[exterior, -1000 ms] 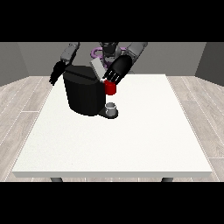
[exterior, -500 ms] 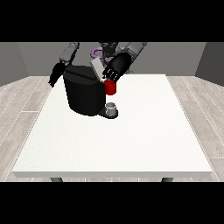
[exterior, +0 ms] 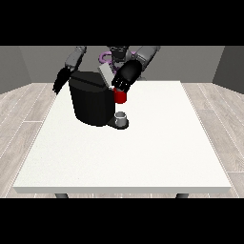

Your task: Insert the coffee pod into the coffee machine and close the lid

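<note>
Two hands: one at the view's right (exterior: 126,77) over coffee machine (exterior: 93,102), fingers unclear; other (exterior: 61,81) likewise cannot tell.
Lid (exterior: 106,74): seemingly raised.
Advice: press lid down squarely.

I see even, soft light from above: the large white counter (exterior: 143,152) reads bright without glare. The boxy black coffee machine (exterior: 91,102) shows little surface detail, with a faint shadow at its base.

1 front view looks from across the surface (exterior: 143,157), raised and angled down, facing the robot (exterior: 116,55) at the far edge; the whole surface shows, well back.
</note>
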### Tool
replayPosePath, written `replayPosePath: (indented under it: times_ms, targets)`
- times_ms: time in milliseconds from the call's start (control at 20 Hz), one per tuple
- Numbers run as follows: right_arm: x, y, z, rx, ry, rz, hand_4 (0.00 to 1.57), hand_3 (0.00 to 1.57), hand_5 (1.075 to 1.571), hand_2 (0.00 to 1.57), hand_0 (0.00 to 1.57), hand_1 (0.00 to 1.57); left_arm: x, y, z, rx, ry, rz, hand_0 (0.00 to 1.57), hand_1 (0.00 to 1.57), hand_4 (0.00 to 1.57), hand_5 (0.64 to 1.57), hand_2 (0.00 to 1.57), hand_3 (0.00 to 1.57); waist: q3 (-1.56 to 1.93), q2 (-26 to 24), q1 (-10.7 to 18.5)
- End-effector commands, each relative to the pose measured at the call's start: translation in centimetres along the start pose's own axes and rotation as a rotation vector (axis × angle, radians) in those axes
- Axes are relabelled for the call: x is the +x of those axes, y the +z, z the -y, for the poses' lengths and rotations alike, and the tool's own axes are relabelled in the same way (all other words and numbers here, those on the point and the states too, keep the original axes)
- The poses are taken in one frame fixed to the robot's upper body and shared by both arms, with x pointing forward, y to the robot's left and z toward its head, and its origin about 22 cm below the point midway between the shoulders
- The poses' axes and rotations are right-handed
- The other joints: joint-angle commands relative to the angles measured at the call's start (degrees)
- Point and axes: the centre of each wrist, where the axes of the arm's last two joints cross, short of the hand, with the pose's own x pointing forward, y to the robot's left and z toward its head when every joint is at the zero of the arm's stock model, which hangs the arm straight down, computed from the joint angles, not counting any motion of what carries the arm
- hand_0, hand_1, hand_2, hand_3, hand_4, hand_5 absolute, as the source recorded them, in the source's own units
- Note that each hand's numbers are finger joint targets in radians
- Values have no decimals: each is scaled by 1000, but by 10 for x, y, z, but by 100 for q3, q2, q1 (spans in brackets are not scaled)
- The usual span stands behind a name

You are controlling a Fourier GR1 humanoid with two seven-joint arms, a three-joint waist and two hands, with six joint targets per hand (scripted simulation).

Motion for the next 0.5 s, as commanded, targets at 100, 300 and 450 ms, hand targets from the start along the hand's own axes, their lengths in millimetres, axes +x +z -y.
replayPosePath:
  times_ms: [100, 300, 450]
  targets:
    - [14, 1, -2, 14, -2, 38, 0, 0, 1571, 0, 0, 0, -22, 8, -7, 11, -75, -39, 1160, 1160, 0, 1571, 1178, 1050, -1, 116, -222]
    - [18, -1, -2, 18, 2, 38, 0, 0, 1571, 0, 0, 0, -20, 6, 0, 27, -45, -9, 1115, 1115, 0, 1571, 1136, 1016, -1, 152, -220]
    - [21, -4, -14, -8, 6, 14, 0, 0, 1571, 0, 0, 0, -9, 2, -7, 69, -15, 29, 1110, 1110, 0, 1571, 1122, 969, -1, 196, -58]
